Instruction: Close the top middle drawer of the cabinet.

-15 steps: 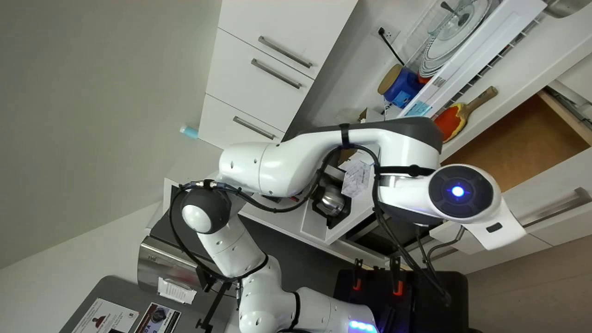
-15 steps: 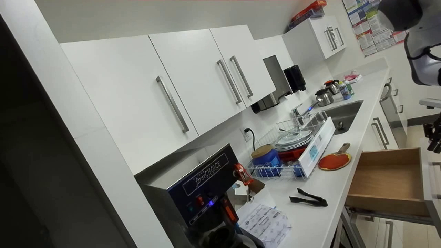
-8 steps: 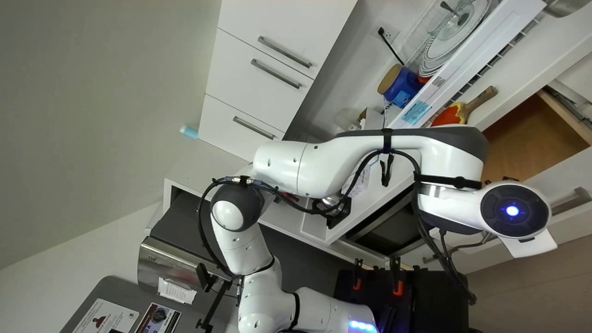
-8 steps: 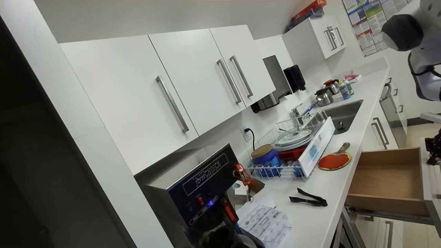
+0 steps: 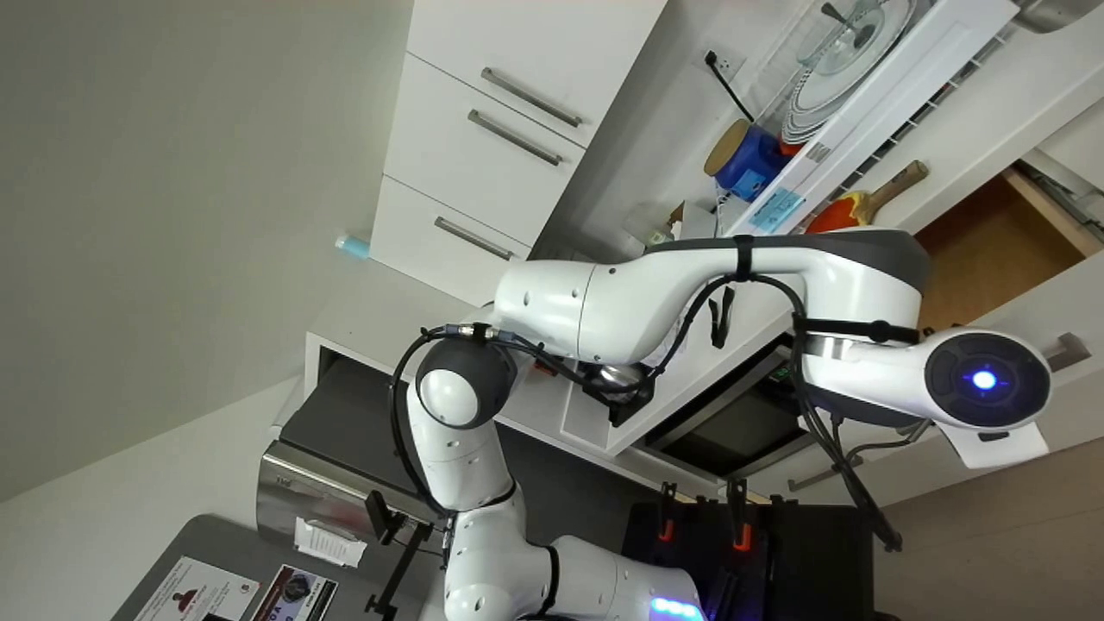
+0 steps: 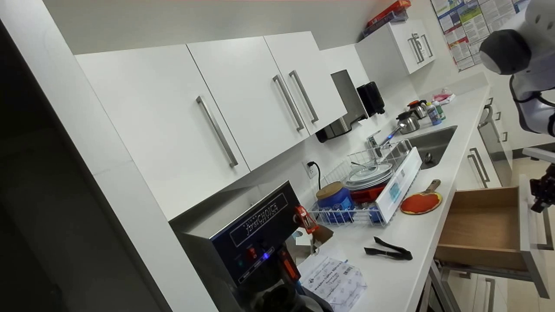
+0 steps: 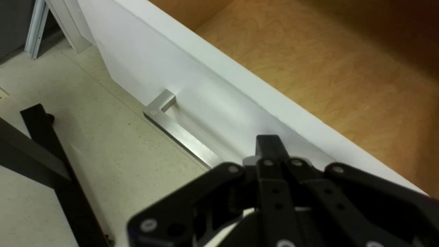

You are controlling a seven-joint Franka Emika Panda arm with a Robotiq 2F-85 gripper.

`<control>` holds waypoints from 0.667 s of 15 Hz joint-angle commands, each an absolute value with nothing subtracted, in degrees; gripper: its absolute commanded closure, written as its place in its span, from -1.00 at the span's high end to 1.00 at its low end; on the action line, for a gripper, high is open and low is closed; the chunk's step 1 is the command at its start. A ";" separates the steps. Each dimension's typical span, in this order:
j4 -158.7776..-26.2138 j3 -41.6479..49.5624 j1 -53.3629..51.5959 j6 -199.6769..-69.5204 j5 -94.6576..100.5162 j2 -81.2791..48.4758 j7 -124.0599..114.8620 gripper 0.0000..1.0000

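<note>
The top middle drawer shows in both exterior views (image 5: pixel 996 267) (image 6: pixel 481 225), pulled partly out with its light tan wooden box visible. Its white front (image 7: pixel 205 99) and silver bar handle (image 7: pixel 185 137) fill the middle of the wrist view. The cabinet (image 6: pixel 477 288) is the white base unit under the counter. My gripper (image 7: pixel 271 145) is shut with nothing visible between its fingertips. The fingertips are at the outer face of the drawer front, to the right of the visible handle end, and seem to touch it. In an exterior view the gripper (image 6: pixel 543 190) is just outside the front.
On the counter (image 6: pixel 390 277) are black tongs (image 6: pixel 390 251), a red-and-yellow paddle (image 6: pixel 421 203) and a dish rack (image 6: pixel 347 216) with plates and a blue tub. A dark stand leg (image 7: pixel 51 154) stands on the floor. The sink (image 6: pixel 433 143) lies behind the drawer.
The arm has moved toward the drawer front, and the gripper has come down against it. Since half a second ago the drawer has slid slightly inward toward the cabinet.
</note>
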State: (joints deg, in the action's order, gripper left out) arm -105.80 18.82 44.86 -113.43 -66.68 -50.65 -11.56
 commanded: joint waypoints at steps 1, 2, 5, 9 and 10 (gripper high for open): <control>-105.56 19.18 44.58 -113.12 -66.81 -50.86 -11.61 -0.98; -105.50 19.17 44.58 -113.12 -66.81 -50.88 -11.62 -1.00; -105.59 16.58 45.37 -112.85 -71.15 -51.51 -9.93 -1.00; -105.24 14.05 44.84 -112.58 -78.60 -52.64 -8.24 -1.00; -104.71 13.43 44.38 -112.47 -80.42 -53.28 -8.25 -1.00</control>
State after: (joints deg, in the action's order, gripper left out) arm -105.66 15.18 45.05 -113.39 -75.67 -52.24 -9.16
